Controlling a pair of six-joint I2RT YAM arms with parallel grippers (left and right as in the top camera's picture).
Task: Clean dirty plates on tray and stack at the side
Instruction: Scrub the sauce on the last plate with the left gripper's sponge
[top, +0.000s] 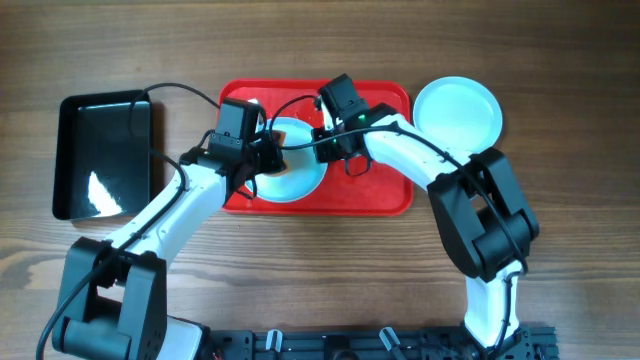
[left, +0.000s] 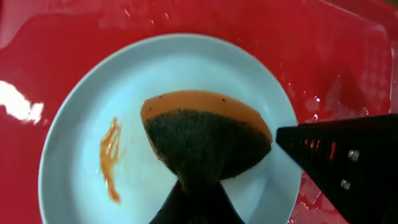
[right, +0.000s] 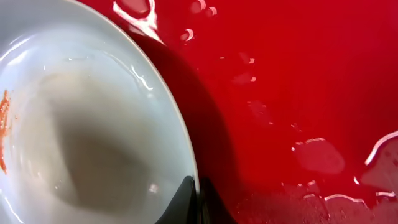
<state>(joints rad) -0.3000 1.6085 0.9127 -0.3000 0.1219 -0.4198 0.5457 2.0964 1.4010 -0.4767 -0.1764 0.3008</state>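
While the left gripper (left: 198, 198) pinches a half-round sponge (left: 205, 134) (orange foam, coarse dark scrub face) flat on 1 glossy pale turquoise plate (left: 81, 106), the right gripper (right: 196, 205) is clamped on that plate's thin rim. It sits on the wet, shiny red tray (left: 348, 56), with 1 orange smear (left: 111, 158) left of the sponge. A 2nd plate (top: 457, 110) lies on the wood table (top: 580, 60) just right of the tray, and there's 1 black tray (top: 105, 155) far left.

The red tray (top: 385, 200) holds a smeared turquoise plate (left: 186, 68); clean plate (top: 457, 112) alongside.
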